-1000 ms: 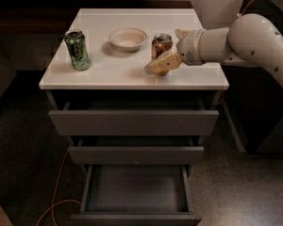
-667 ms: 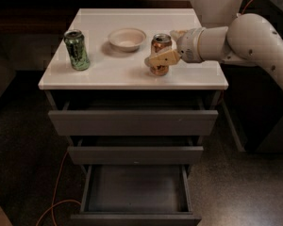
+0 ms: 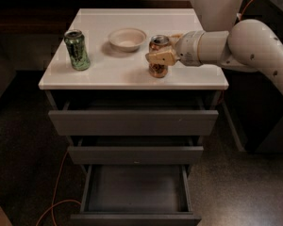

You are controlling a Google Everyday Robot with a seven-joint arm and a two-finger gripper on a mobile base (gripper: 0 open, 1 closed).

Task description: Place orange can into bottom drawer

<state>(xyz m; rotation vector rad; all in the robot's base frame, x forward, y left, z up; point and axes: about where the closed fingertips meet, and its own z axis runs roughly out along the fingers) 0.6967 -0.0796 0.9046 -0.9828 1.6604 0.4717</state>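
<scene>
The orange can point(image 3: 157, 68) stands upright on the white cabinet top point(image 3: 108, 74), right of centre near the front edge. My gripper point(image 3: 162, 51) reaches in from the right at the can's mid height, and its tan tip crosses the front of the can. The can rests on the top. The bottom drawer point(image 3: 136, 192) is pulled out at the foot of the cabinet, and its dark grey interior holds nothing. The two wider drawers above it are slightly ajar.
A green can point(image 3: 77, 49) stands at the left of the top. A white bowl point(image 3: 127, 38) sits at the back centre. My white arm point(image 3: 254, 46) spans the right side. An orange cable point(image 3: 56, 197) lies on the floor at the left.
My gripper has moved slightly beside the can, staying at about the same height. The can has shifted slightly left.
</scene>
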